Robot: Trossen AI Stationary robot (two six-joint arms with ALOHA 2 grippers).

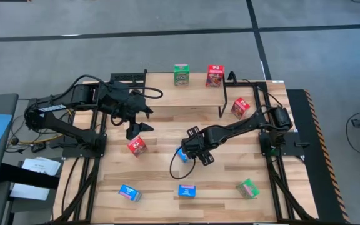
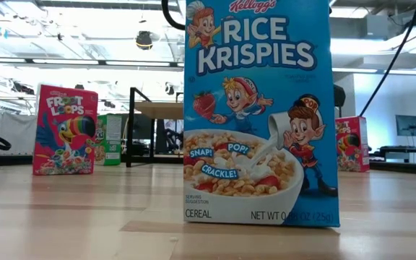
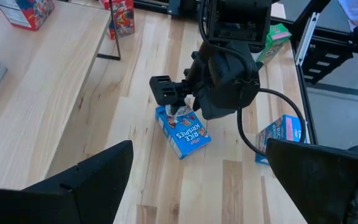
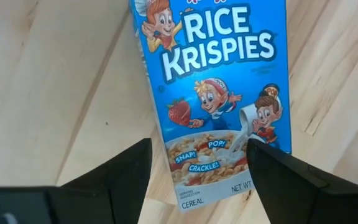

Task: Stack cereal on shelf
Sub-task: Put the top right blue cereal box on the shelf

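A blue cereal box [image 4: 219,93] lies flat, face up, on the table's middle [image 1: 182,155]. My right gripper [image 4: 197,146] points down over its bottom end, open. One finger stands beside the box, and the other overlaps its corner. My left gripper [image 1: 136,128] hangs open above the table's left part, with nothing between its fingers. The shelf [image 1: 199,94] stands at the far middle. A green cereal box [image 1: 180,75] and a red one [image 1: 215,76] stand on it. My right gripper comes from above at the box's bottom end [image 4: 210,180]. Bare wood shows between one finger [image 4: 129,174] and the box's long edge. The other finger [image 4: 284,180] covers the box's corner. Whether either finger touches the box, I cannot tell.
More cereal boxes stand on the table: red ones left of middle [image 1: 137,145] and beside the shelf's right legs [image 1: 240,107]. Near the front edge are two blue ones [image 1: 129,192] [image 1: 187,190] and a green one [image 1: 247,188]. Black frame rails run along both sides.
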